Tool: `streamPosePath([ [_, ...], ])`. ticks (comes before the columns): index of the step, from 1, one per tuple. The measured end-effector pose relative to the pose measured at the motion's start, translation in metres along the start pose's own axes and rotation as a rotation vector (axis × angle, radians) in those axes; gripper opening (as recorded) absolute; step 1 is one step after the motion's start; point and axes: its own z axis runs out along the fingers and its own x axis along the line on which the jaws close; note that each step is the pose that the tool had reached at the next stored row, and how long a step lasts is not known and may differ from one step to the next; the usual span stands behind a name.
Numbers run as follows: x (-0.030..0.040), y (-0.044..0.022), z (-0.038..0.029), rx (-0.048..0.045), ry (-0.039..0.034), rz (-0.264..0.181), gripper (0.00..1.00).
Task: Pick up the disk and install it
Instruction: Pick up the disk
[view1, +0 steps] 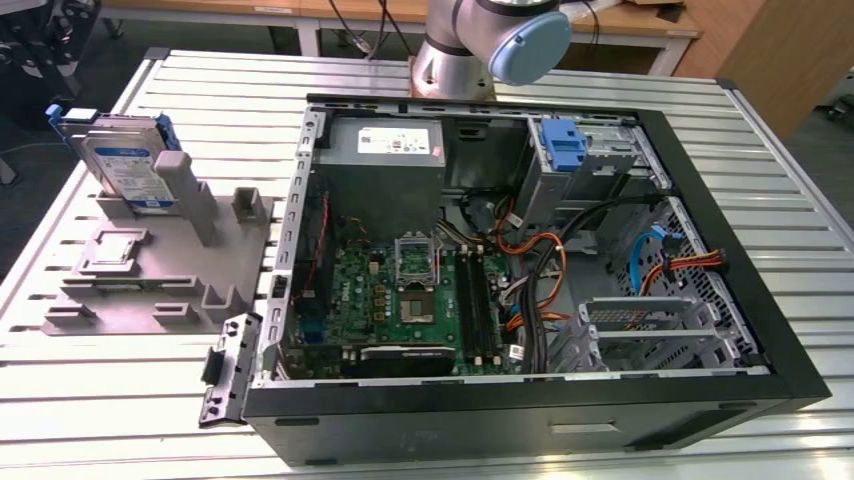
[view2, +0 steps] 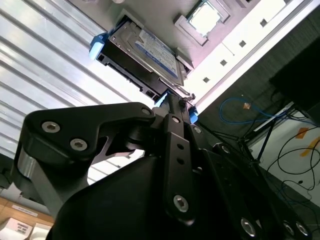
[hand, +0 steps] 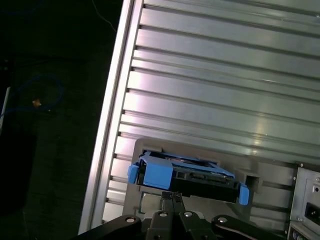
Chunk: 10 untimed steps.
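Straight ahead of the tool (hand: 170, 196), the disk (hand: 190, 177), upright in grey stand (view1: 167, 275).

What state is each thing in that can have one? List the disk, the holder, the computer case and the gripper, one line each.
disk: standing on edge in the holder, not installed
holder: on the table, carrying the disk
computer case: lying on its side, open, insides exposed
gripper: shut, holding nothing
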Motion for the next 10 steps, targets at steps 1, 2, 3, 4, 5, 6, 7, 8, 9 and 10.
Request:
streamPosePath([
  [1, 0.0000, 0.0000, 0.0000, 0.0001, 0.0005, -0.012, 0.10],
  [2, 0.0000, 0.0000, 0.0000, 0.0003, 0.0013, -0.027, 0.10],
  [3, 0.0000, 0.0000, 0.0000, 0.0005, 0.0022, -0.045, 0.10],
  [4, 0.0000, 0.0000, 0.0000, 0.0006, 0.0030, -0.062, 0.10],
  [5, 0.0000, 0.0000, 0.0001, 0.0008, 0.0038, -0.080, 0.10],
  [6, 0.0000, 0.0000, 0.0001, 0.0010, 0.0045, -0.096, 0.10],
  [7, 0.0000, 0.0000, 0.0001, 0.0013, 0.0052, -0.111, 0.10],
  [8, 0.0000, 0.0000, 0.0001, 0.0014, 0.0059, -0.126, 0.10],
  [9, 0.0000, 0.0000, 0.0002, 0.0016, 0.0067, -0.142, 0.10],
  [10, 0.0000, 0.0000, 0.0002, 0.0017, 0.0073, -0.158, 0.10],
])
